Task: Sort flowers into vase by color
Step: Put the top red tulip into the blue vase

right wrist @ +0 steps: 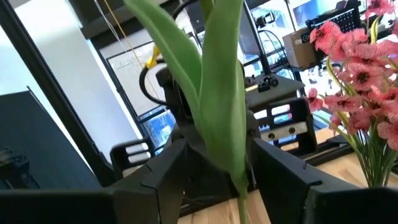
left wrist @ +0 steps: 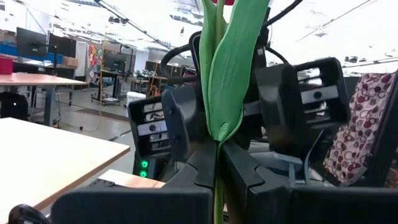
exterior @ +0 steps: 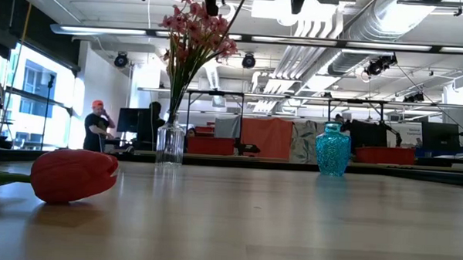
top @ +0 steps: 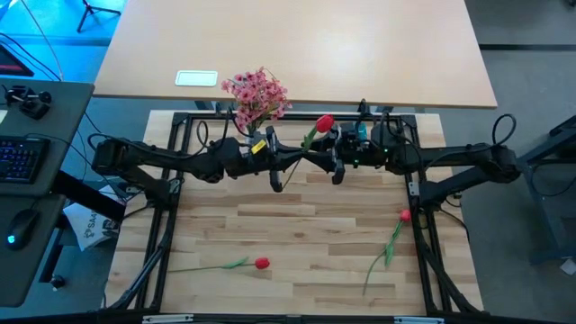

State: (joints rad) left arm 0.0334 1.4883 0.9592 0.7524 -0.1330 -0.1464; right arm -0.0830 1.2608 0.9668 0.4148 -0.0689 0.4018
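Nearest the low camera, a red tulip (exterior: 74, 175) lies on the pale wooden table (exterior: 290, 225). Beyond it, an open workshop holds desks and a person (exterior: 97, 125). Pink sprays (top: 257, 94) fill a clear vase (exterior: 170, 143); a teal vase (exterior: 333, 150) stands apart. Meeting mid-table, the left gripper (top: 275, 176) is clenched on a tulip stem (left wrist: 218, 180); the right gripper (top: 339, 171) flanks it, grip unclear. Two more tulips (top: 261, 263) lie loose.

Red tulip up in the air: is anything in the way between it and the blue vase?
Nothing on the table stands between them. The red tulip hangs close beside the blue vase, but seen from above the right gripper and its arm crowd over the vase.
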